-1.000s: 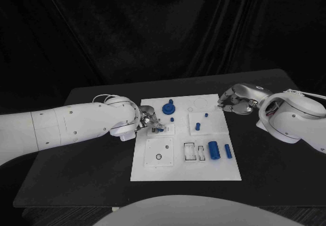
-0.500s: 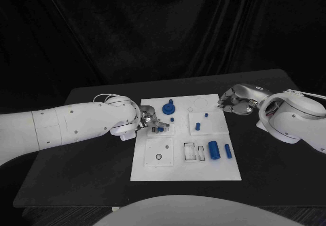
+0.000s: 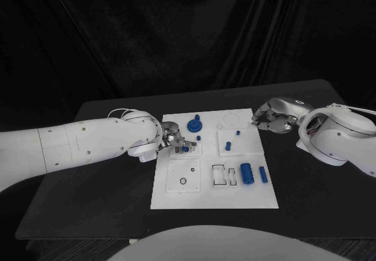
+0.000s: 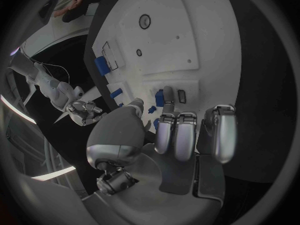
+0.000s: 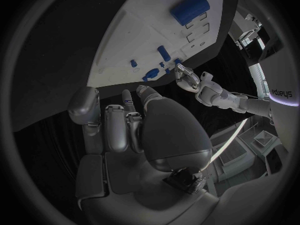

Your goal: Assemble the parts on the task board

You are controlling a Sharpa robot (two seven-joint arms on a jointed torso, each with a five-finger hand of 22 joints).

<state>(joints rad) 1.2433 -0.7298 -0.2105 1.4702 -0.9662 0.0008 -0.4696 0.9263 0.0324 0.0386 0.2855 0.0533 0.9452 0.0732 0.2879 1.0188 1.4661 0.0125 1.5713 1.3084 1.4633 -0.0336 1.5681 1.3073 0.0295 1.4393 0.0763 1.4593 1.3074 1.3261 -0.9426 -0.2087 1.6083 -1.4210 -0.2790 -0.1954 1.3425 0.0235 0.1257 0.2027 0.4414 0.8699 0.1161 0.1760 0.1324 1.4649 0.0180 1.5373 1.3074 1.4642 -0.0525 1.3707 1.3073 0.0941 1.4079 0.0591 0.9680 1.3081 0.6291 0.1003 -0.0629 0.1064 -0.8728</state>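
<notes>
The white task board lies mid-table. My left hand hovers over its far-left corner, thumb and a finger around a small blue part standing in a little square plate; the left wrist view shows that small blue part between the fingertips. A blue gear-like part and two short pegs stand further in. A thick blue cylinder and a thin one lie at the board's right. My right hand is curled with nothing in it, just off the far-right corner.
Black table surrounds the board on all sides. The board's near half carries a square plate with holes and empty rectangular slots. A dark curtain hangs behind the table.
The left hand's fingers have shifted slightly, while the small blue part has stayed in the far-left plate. The right hand has stayed where it was.
</notes>
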